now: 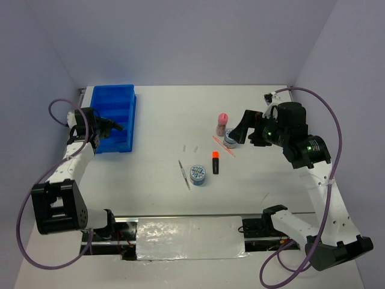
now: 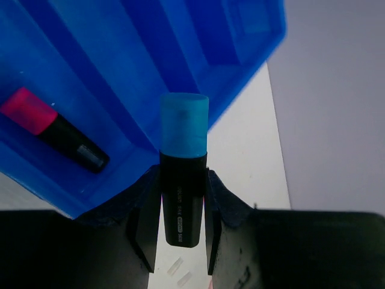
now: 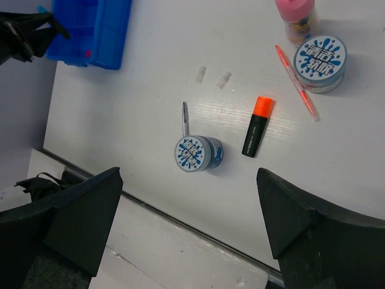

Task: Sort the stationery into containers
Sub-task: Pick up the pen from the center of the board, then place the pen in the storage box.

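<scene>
My left gripper is shut on a black highlighter with a blue cap, held cap-forward over the blue tray. A pink-capped highlighter lies in one of the tray's compartments. In the top view that gripper hangs over the tray. My right gripper is open and empty, raised above the table by the pink-capped tube. An orange-capped highlighter, two blue-white discs, an orange stick and a grey stick lie on the table.
Two small clear pieces lie on the white table between the tray and the tube. A shiny strip runs along the near edge between the arm bases. Grey walls close in the left, right and far sides.
</scene>
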Controlling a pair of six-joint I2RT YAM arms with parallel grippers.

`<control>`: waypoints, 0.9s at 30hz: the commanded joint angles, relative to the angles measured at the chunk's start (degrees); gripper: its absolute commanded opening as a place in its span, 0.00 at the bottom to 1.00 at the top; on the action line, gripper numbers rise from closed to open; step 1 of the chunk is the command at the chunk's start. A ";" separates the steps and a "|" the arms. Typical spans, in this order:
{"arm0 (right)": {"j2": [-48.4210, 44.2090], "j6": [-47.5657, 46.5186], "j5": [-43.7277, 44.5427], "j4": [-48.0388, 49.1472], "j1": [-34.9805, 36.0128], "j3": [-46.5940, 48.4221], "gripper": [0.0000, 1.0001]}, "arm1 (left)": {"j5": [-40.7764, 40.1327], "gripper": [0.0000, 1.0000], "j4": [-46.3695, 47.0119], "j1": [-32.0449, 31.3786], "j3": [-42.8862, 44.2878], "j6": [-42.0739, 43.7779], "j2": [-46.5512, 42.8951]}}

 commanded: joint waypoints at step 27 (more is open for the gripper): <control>2.46 -1.87 -2.74 1.53 0.22 2.95 1.00 | -2.58 0.75 3.47 5.96 -6.53 -10.40 0.12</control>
